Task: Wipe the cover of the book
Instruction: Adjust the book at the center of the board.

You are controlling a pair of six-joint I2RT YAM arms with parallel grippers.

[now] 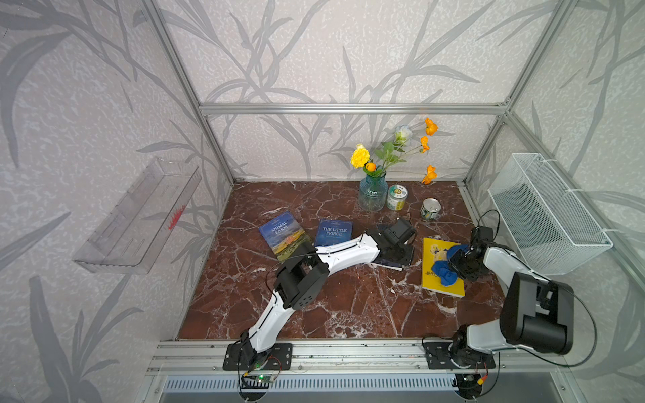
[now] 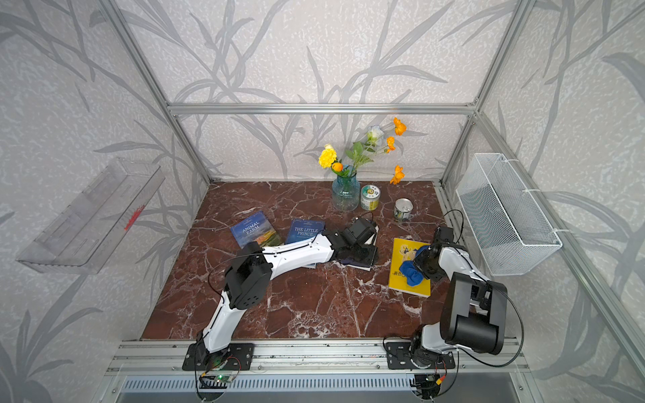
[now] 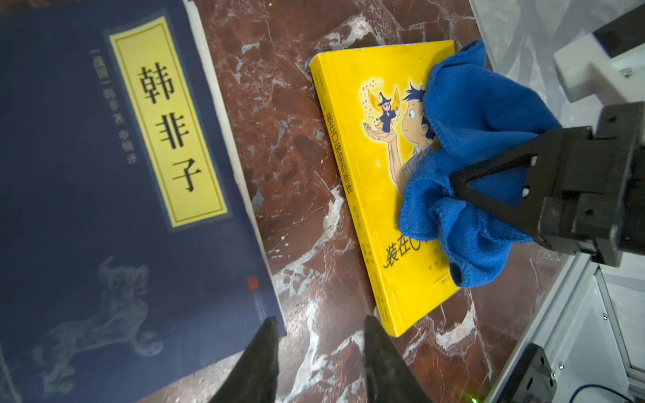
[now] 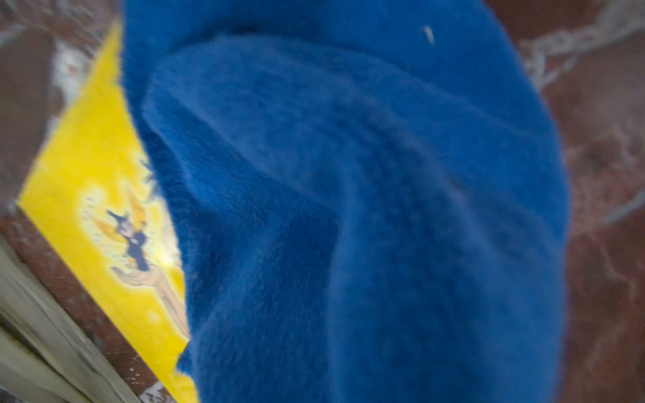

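Four books lie on the surface: Animal Farm, The Little Prince, a navy book and a yellow book. There are two cans, one vase of flowers and one blue cloth. One clear tray and one wire basket hang on the walls.

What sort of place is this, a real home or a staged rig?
Probably a staged robot test cell dressed as a home: an aluminium frame with leaf-patterned wall panels, two arms bolted to a front rail, and props like books and a flower vase on a marble-look tabletop.
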